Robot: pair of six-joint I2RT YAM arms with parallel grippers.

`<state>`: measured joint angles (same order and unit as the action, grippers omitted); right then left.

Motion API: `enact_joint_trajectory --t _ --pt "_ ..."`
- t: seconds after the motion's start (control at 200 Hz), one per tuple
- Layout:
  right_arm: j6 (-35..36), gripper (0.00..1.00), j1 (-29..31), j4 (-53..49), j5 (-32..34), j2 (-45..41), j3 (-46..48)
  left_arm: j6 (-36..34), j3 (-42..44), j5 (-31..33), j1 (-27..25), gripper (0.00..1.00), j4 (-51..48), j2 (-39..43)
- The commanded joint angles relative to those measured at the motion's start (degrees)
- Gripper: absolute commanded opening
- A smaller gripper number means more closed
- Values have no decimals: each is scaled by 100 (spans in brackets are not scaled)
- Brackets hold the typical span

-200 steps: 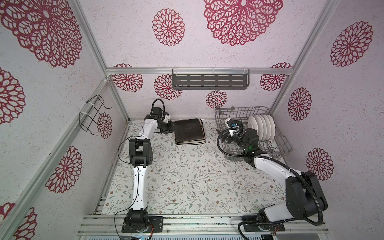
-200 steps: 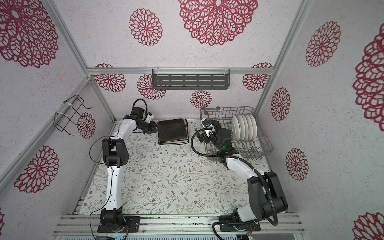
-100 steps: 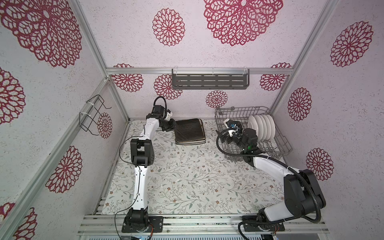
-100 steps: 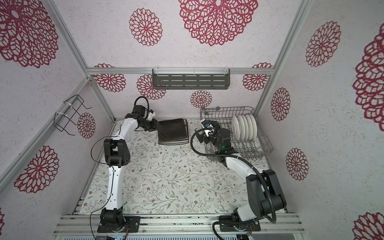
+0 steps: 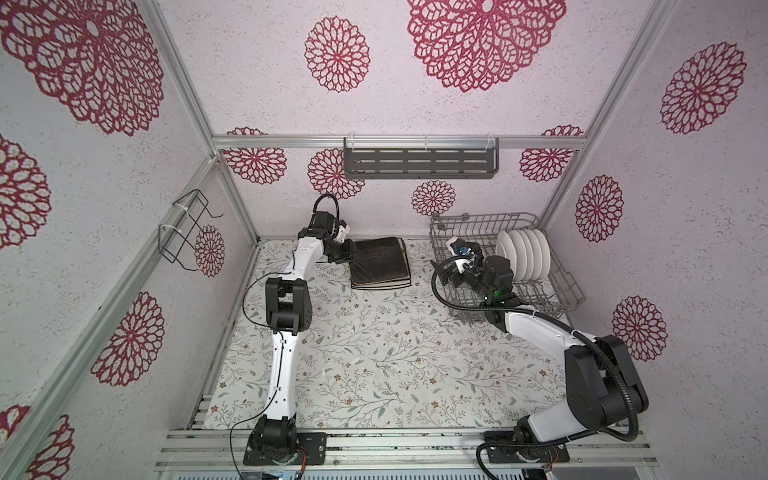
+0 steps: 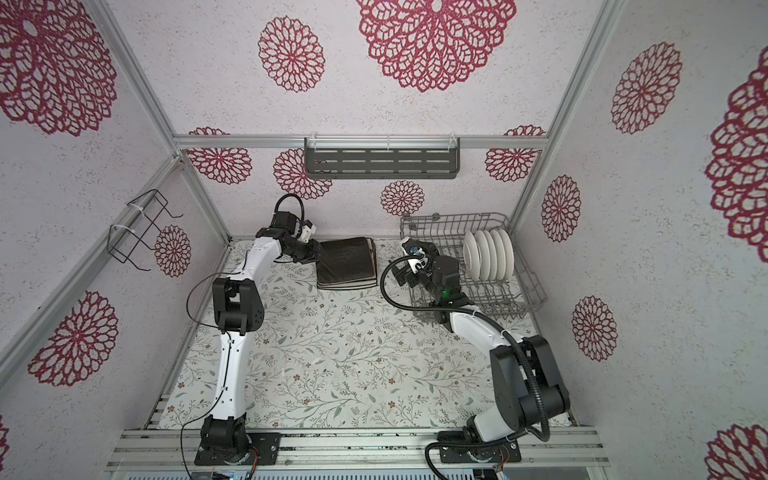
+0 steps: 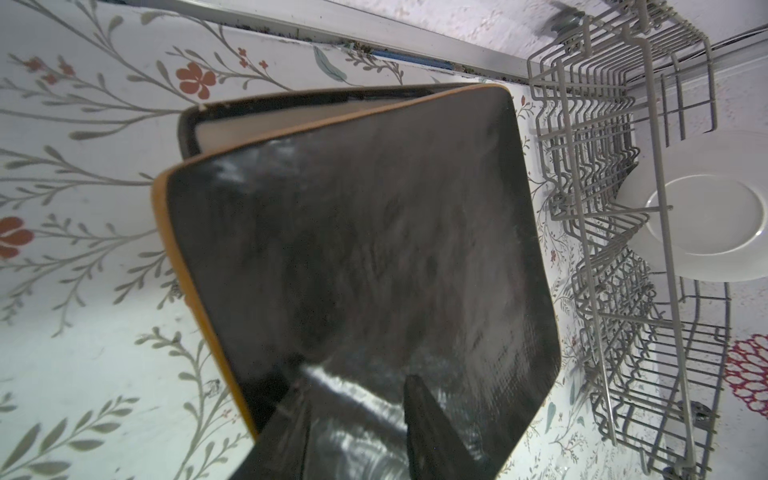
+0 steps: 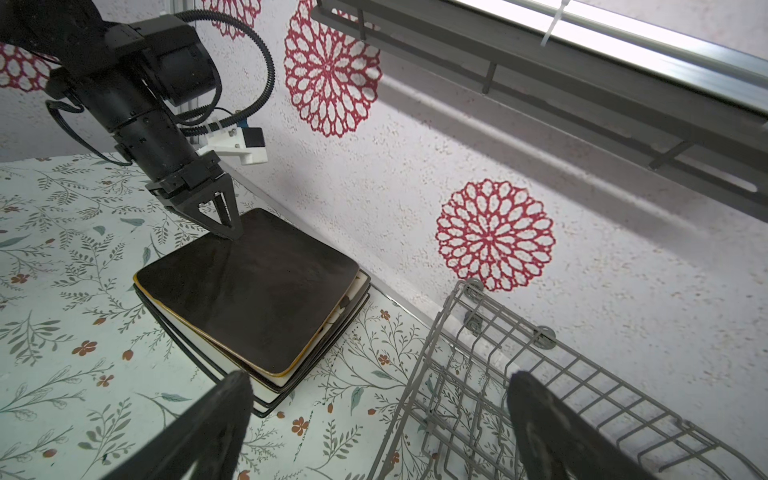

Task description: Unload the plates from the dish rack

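On the floral tabletop [image 5: 374, 353], near the back wall: a stack with a glossy black square plate [image 7: 353, 232] askew on top of cream rectangular plates [image 8: 362, 286]. At its edge, the left gripper [image 7: 357, 376], jaws slightly apart; cannot tell whether pinching it. Over the left end of the grey wire dish rack [image 5: 565, 286], the right gripper [image 8: 378, 374], jaws wide apart, gripping nothing. Upright in the rack's right part: five round white plates [image 5: 525, 259].

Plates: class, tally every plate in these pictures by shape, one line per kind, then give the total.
Round white plates, upright in the rack: 5
Square-cornered plates, stacked on the table: 4, with the black plate on top and the lower ones shown only by their edges
Total: 9
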<state>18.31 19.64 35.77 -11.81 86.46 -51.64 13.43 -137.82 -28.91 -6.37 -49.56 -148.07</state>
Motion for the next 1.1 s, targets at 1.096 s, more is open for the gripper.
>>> enact_joint_trajectory --t 1.096 --pt "-195 99 -41 159 -86 241 -312 -557 474 1565 -347 49 308 585"
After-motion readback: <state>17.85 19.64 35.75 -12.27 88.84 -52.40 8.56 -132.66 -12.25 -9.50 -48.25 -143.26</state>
